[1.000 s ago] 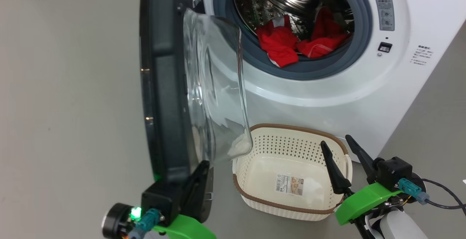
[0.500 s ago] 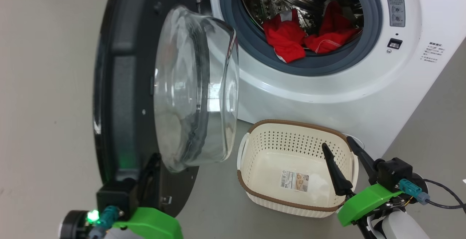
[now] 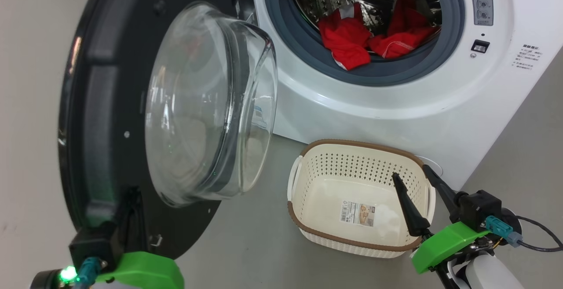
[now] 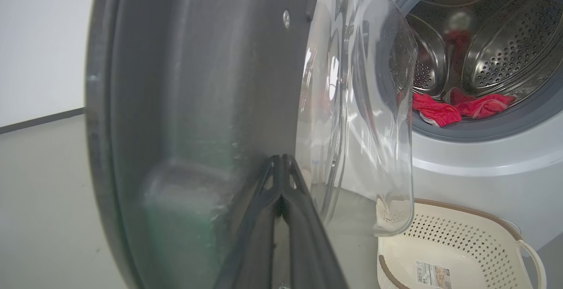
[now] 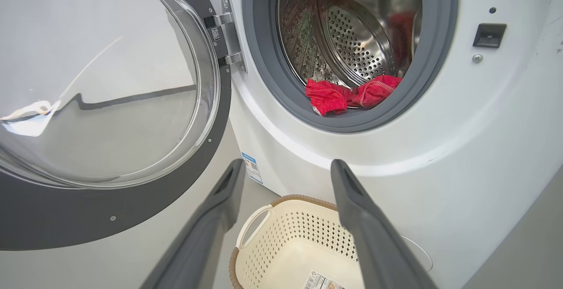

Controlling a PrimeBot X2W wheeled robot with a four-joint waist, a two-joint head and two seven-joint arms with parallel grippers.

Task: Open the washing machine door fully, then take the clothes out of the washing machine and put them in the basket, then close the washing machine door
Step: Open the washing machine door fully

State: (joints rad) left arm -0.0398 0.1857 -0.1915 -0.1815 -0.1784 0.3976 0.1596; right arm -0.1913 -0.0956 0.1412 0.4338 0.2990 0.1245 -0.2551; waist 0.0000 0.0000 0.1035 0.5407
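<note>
At lower left of the head view, the left claw [image 3: 133,196] had its fingers pressed together on nothing, tips set against the inner face of the washer door [image 3: 88,117] near its bottom edge. This was judged a pushing contact, to swing the door wider. The right claw [image 3: 410,172], spread and empty, hung over the right rim of the basket [image 3: 352,144], likely parked for the reach. The red clothes [image 3: 352,42] lay in the drum mouth of the washer [image 3: 396,117] at upper right, well apart from both claws.
</note>
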